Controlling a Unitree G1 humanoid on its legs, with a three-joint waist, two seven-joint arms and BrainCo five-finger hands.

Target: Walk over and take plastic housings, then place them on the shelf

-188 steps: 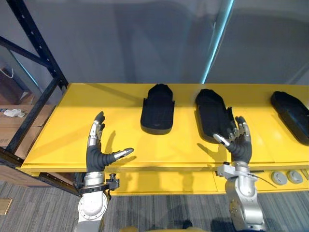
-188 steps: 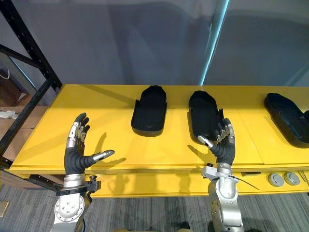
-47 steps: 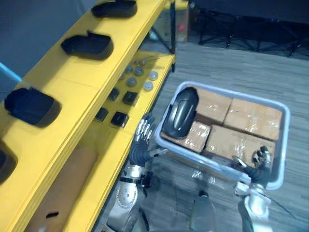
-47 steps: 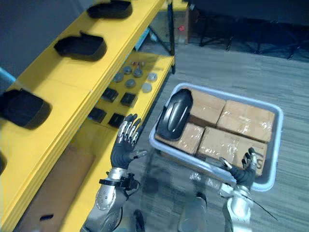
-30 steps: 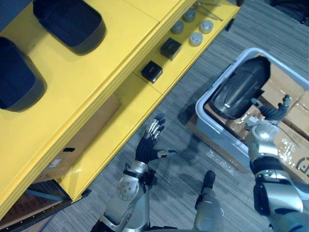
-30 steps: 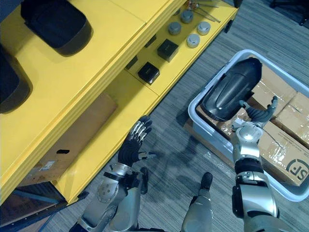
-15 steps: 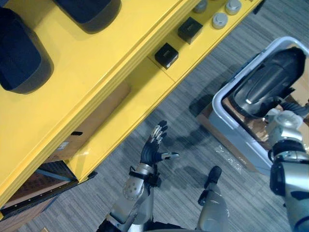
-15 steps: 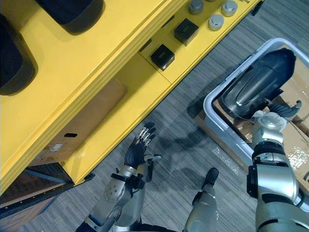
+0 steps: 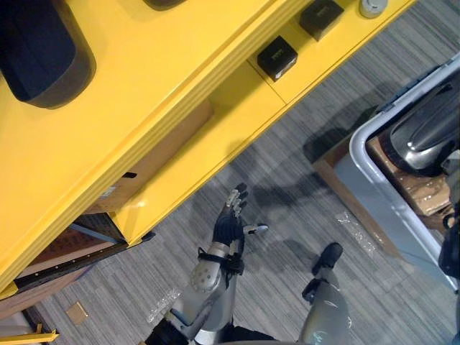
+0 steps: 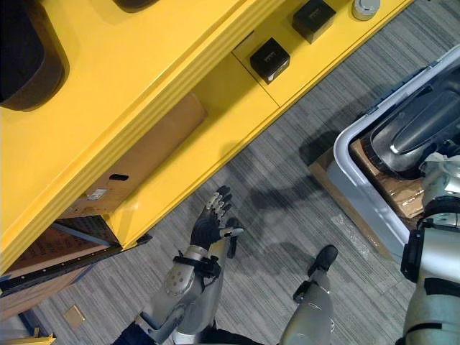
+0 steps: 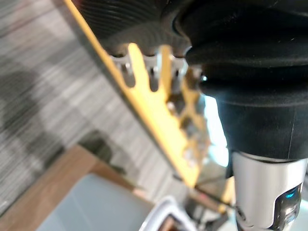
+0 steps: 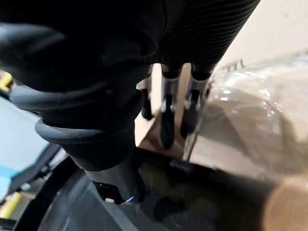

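The yellow shelf [image 9: 144,93] ran slantwise across both head views, with its top board above and a lower yellow ledge [image 9: 248,100] stepping out beneath it. Off the shelf's right end, across a strip of grey carpet [image 9: 287,187], a pale grey tub [image 9: 374,201] stood on a brown board [image 9: 334,167].

Inside the tub, well away from the shelf, a glossy housing [image 9: 430,126] lay on boxes wrapped in clear film [image 9: 420,200]. A matt black housing [image 9: 39,43] lay on the shelf's top board towards its left end. Under that board, behind the ledge, sat a cardboard box [image 9: 162,151].

The left hand [image 9: 230,228] hung over the carpet just in front of the shelf's ledge and apart from it. Its fingers were straight and spread, its thumb stuck out sideways, and it held nothing.

The right hand [image 12: 168,115] was far from the shelf, down in the tub. Its own wrist view showed straight fingers, a little apart, pointing at a wrapped box. The glossy housing's dark edge lay just beside them. I could not tell whether they touched it, but they were curled round nothing.

On the shelf's ledge sat a small black box [image 9: 277,57], a second black box [image 9: 321,16] further towards the right end, and past that a round silver part [image 9: 370,6].
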